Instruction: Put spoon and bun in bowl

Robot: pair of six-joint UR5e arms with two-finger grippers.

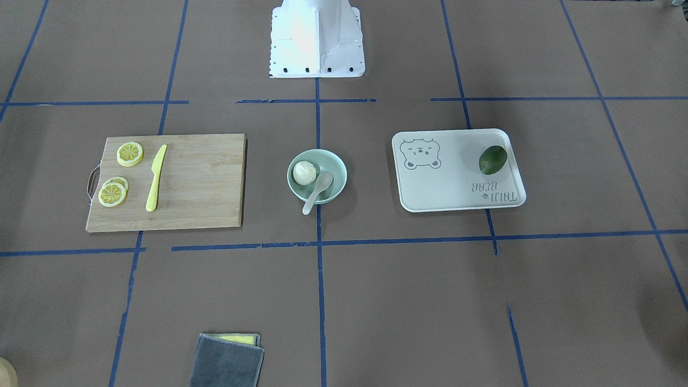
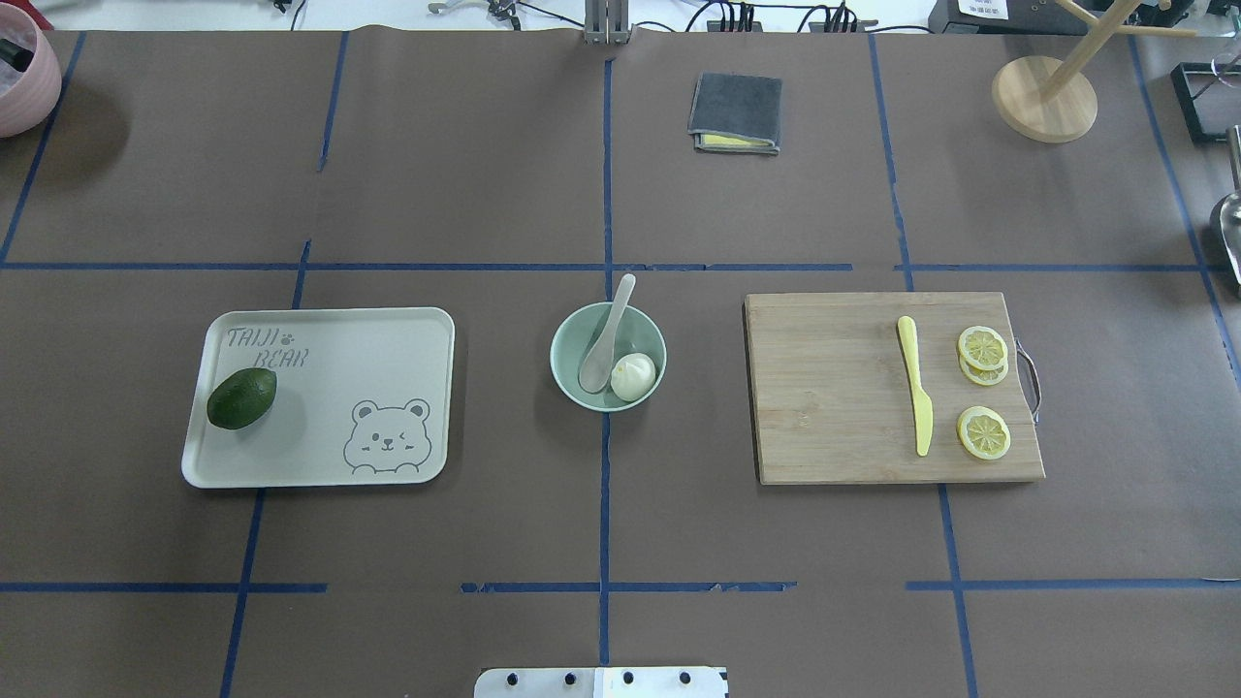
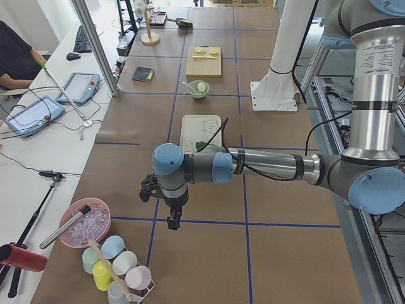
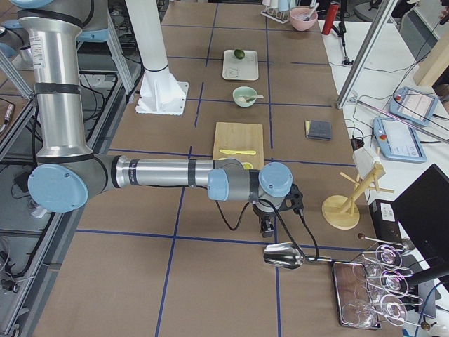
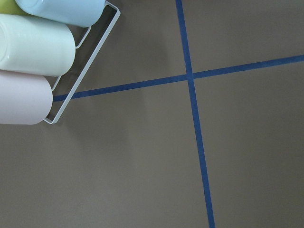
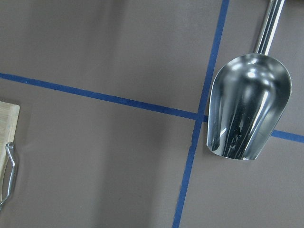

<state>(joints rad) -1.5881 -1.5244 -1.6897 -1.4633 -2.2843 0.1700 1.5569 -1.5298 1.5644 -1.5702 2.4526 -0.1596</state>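
The mint-green bowl (image 2: pixel 644 333) stands at the table's middle. The white pleated bun (image 2: pixel 633 377) lies inside it. The off-white spoon (image 2: pixel 603 349) rests with its scoop in the bowl and its handle over the far rim. They also show in the front view: bowl (image 1: pixel 329 161), bun (image 1: pixel 304 172), spoon (image 1: pixel 318 189). My left gripper (image 3: pixel 172 221) hangs over the table's left end, far from the bowl. My right gripper (image 4: pixel 266 228) hangs over the right end. Both show only in the side views, so I cannot tell if they are open or shut.
A bear tray (image 2: pixel 388 339) with an avocado (image 2: pixel 241 398) lies left of the bowl. A cutting board (image 2: pixel 834 388) with a yellow knife (image 2: pixel 916 397) and lemon slices (image 2: pixel 983 431) lies right. A grey cloth (image 2: pixel 736 112) lies far. A metal scoop (image 6: pixel 247 111) and a cup rack (image 5: pixel 71 80) sit below the wrists.
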